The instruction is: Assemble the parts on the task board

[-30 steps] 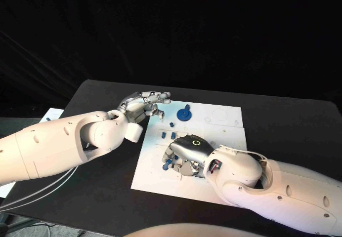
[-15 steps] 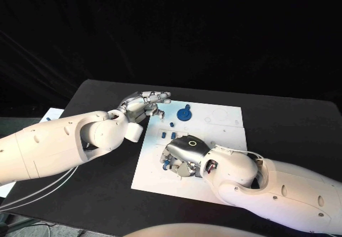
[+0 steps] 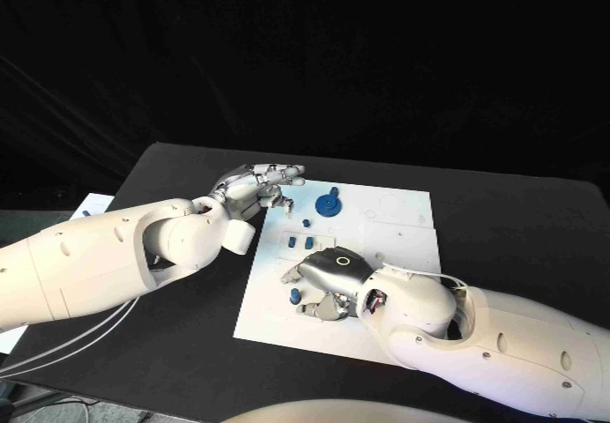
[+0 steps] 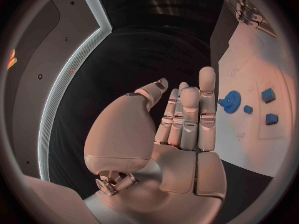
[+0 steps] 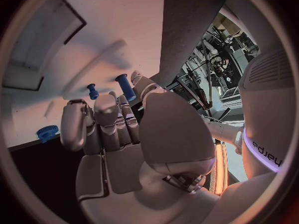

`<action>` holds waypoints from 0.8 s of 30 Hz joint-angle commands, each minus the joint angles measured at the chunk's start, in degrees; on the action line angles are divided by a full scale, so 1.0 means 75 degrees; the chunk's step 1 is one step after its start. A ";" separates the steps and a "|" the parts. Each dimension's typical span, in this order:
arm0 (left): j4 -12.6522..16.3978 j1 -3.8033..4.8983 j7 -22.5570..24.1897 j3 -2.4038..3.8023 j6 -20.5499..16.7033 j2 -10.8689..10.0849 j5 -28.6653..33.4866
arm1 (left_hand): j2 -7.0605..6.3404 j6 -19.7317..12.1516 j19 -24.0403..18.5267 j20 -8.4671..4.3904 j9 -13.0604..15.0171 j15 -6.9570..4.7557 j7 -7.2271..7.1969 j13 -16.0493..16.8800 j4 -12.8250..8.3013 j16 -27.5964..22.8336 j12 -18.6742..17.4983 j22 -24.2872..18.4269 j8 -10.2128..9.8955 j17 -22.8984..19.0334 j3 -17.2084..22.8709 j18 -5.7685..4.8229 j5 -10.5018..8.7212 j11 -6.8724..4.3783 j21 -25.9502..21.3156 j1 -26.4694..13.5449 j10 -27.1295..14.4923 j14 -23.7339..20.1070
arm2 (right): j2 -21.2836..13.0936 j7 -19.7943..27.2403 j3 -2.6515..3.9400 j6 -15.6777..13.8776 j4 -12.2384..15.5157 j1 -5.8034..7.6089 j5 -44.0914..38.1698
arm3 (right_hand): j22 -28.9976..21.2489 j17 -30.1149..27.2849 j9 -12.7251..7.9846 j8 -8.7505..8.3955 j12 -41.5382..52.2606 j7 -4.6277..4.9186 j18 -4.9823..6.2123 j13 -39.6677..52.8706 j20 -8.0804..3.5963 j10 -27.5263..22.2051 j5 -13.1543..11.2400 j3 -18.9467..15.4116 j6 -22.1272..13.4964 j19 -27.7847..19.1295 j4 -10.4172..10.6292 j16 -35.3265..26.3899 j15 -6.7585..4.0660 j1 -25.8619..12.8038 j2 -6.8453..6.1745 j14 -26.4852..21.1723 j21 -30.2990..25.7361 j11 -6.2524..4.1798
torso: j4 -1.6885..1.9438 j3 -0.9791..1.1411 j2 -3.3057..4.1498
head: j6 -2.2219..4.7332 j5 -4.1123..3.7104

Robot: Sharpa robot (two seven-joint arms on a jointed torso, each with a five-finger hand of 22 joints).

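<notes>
Black table (image 3: 152, 335), right hand (image 3: 328, 280) nudged nearer over task board (image 3: 394, 231), grasp unclear, left hand (image 3: 255, 187) unmoved, empty, fingers straight

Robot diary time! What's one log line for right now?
left hand: open, by task board corner | right hand: low over board, near small blue peg, hold unclear | blue gear: on board

I count one white task board (image 3: 397, 231), one round blue gear (image 3: 330, 205) just beyond my left hand (image 3: 261, 186), three small blue blocks (image 3: 299, 240) between my hands, and one blue peg (image 5: 126, 87) at my right hand's (image 3: 333, 275) fingertips.
</notes>
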 commanded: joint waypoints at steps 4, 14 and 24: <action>0.0013 -0.0001 0.0012 0.0004 0.0151 -0.0002 -0.0023 | 0.0074 -0.0045 -0.0038 0.0013 -0.0007 0.0010 0.0019 0.0006 -0.0013 -0.0019 0.0022 -0.0005 0.0029 -0.0004 -0.0046 0.0120 0.0024 -0.0012 -0.0038 0.0029 -0.0044 -0.0037 | -0.0172 0.0183 -0.0007 -0.0870 0.0087 -0.0021 0.0098 | -0.0024 -0.0067 -0.0013 -0.0042 0.0144 -0.0061 0.0144 0.0009 -0.0001 -0.0084 0.0034 -0.0535 -0.0225 -0.0039 0.0202 0.0029 0.0025 0.0257 0.0051 -0.0050 -0.0039 0.0010 | -0.0009 0.0007 0.0000 | 0.0018 -0.0020; -0.0006 -0.0002 0.0006 0.0003 0.0188 -0.0036 -0.0025 | 0.0074 -0.0045 -0.0038 0.0013 -0.0007 0.0010 0.0019 0.0006 -0.0013 -0.0019 0.0022 -0.0005 0.0029 -0.0004 -0.0046 0.0120 0.0024 -0.0012 -0.0038 0.0029 -0.0044 -0.0037 | -0.1275 0.0954 0.0155 -0.2392 0.0716 -0.0018 0.2063 | 0.0166 -0.0056 0.0073 0.0113 0.0800 0.0201 0.0092 0.0041 -0.0192 0.1097 0.0162 -0.0699 0.0731 0.0171 0.0253 0.0132 -0.0231 0.0514 0.0363 0.0113 0.0130 -0.0309 | -0.0056 -0.0004 -0.0028 | 0.0102 -0.0178; -0.0058 -0.0004 0.0004 -0.0017 0.0190 -0.0058 -0.0026 | 0.0074 -0.0045 -0.0038 0.0013 -0.0007 0.0010 0.0019 0.0006 -0.0013 -0.0019 0.0022 -0.0005 0.0029 -0.0004 -0.0046 0.0120 0.0024 -0.0012 -0.0038 0.0029 -0.0044 -0.0037 | -0.3402 0.0093 0.0234 -0.2023 0.1526 0.0320 0.4137 | 0.1360 0.1522 0.0176 0.0448 0.2546 -0.0087 -0.0243 0.1267 -0.0614 0.3962 0.0867 -0.1072 0.1634 0.1112 0.0718 0.1351 -0.0704 -0.0095 0.0254 0.0540 0.1144 -0.0874 | -0.0236 -0.0033 -0.0131 | 0.0213 -0.0768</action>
